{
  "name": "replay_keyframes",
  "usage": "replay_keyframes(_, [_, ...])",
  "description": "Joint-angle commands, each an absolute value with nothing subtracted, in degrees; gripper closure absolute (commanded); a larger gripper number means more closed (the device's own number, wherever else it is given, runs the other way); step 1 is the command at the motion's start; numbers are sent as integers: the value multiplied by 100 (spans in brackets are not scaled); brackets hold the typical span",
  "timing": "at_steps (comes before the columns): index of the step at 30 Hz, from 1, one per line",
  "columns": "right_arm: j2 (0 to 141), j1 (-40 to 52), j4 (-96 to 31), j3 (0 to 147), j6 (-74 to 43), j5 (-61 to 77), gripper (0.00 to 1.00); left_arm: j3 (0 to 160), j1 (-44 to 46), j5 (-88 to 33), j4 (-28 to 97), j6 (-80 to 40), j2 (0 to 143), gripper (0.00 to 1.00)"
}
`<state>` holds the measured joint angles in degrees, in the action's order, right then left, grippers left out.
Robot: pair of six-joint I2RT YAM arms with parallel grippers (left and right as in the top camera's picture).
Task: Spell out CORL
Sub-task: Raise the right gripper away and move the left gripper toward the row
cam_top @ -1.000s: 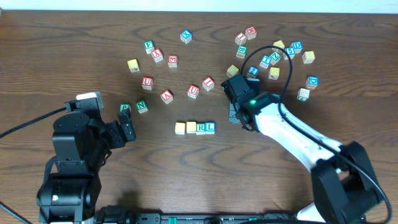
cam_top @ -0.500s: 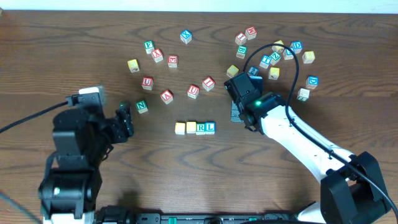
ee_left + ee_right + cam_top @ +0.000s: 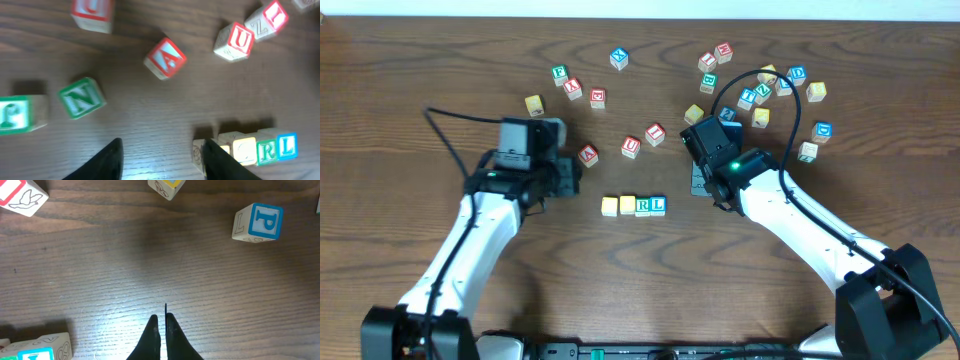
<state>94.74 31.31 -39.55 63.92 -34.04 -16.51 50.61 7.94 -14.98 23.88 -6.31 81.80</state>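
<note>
CORL row (image 3: 634,205) sits mid-desk (image 3: 420,60), its cubes touching but for a small gap between the two yellow ones so the word reads in line, which looks finished; left fingers (image 3: 111,161) spread and empty just beside it, right fingers (image 3: 156,335) pressed together, holding nothing, apart

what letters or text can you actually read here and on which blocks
"R": green, on white-faced wooden cube in the row
"L": blue, on white-faced wooden cube ending the row
"A": red-faced wooden cube
"U": red-lettered wooden cube
"N": green wooden cube
"P": blue-lettered wooden cube
Two yellow wooden cubes in the row: a faint round letter on the one next to "R", the other hidden by a finger
</note>
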Motion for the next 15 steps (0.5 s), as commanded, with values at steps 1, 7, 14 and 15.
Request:
replay_keyframes(1, [9413, 3116, -3942, 6486, -3356, -1769, 99, 5026, 1068, -1581, 2287, -445, 8274, 65])
replay_keyframes(7, [9413, 3116, -3944, 6486, -3358, -1767, 99, 5026, 1422, -976, 2165, -451, 8276, 92])
replay_keyframes(14, [9413, 3116, -3946, 6486, -3378, -1767, 99, 5026, 1688, -718, 2043, -447, 8377, 92])
replay_keyframes(15, [9413, 3116, -3944, 6486, -3380, -1767, 99, 5026, 1730, -718, 2021, -427, 8453, 92])
